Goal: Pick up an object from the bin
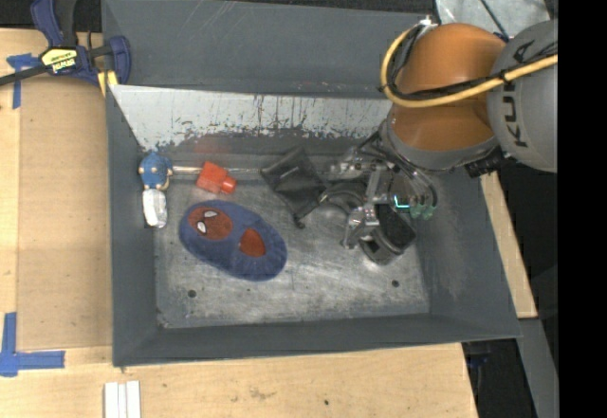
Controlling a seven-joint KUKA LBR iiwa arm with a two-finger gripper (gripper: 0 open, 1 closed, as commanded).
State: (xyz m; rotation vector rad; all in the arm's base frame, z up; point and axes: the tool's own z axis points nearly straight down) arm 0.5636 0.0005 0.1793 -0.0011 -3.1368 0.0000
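Gripper [372, 225] lowered into the right half of the grey metal bin [285, 312], beside a black crumpled thing [292, 181].

The gripper is seen low over the bin floor, right of centre; whether it is apart or together cannot be told, and nothing is seen to be clamped in it. The black crumpled thing lies just to its left, toward the far wall. A blue oval slipper with red patches [233, 241] is found left of centre. An orange block [215, 180] and a small blue-and-white toy [153, 171] lie at the far left.
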